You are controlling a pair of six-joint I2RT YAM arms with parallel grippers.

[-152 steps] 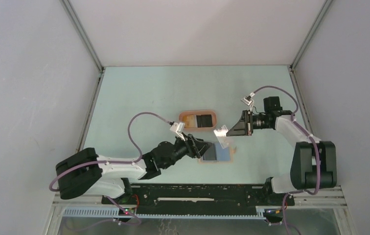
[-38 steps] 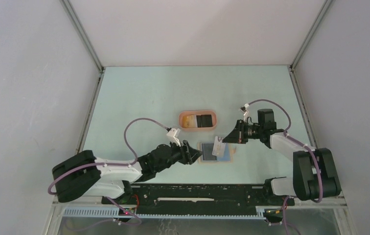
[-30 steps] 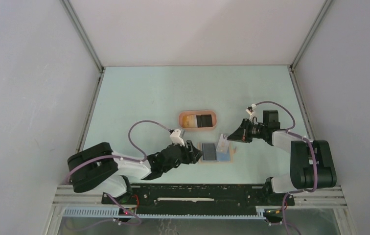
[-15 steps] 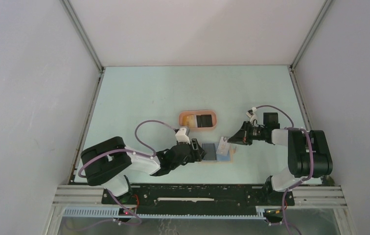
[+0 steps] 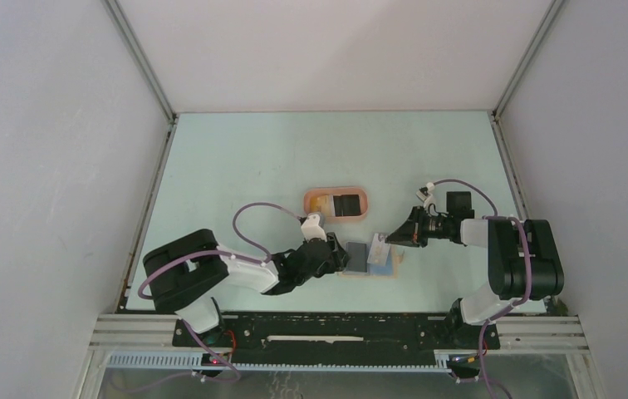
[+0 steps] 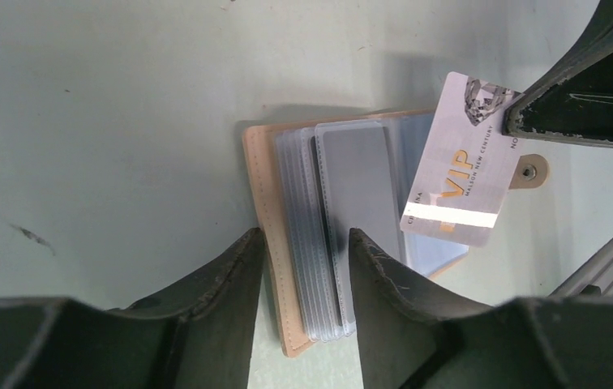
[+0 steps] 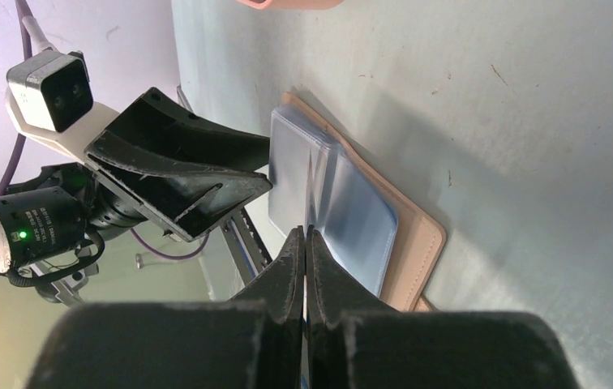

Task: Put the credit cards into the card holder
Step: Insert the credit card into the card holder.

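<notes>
Card [image 6: 455, 174] slants, lower end over card holder [image 6: 259, 188].

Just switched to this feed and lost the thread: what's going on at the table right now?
The right gripper is shut on a pale VIP card, holding it at an angle over the clear sleeves of the open card holder. The card is not yet in a slot. The left gripper has its fingers apart, straddling the holder's edge, apparently to steady it. Other cards lie in the pink tray.
</notes>
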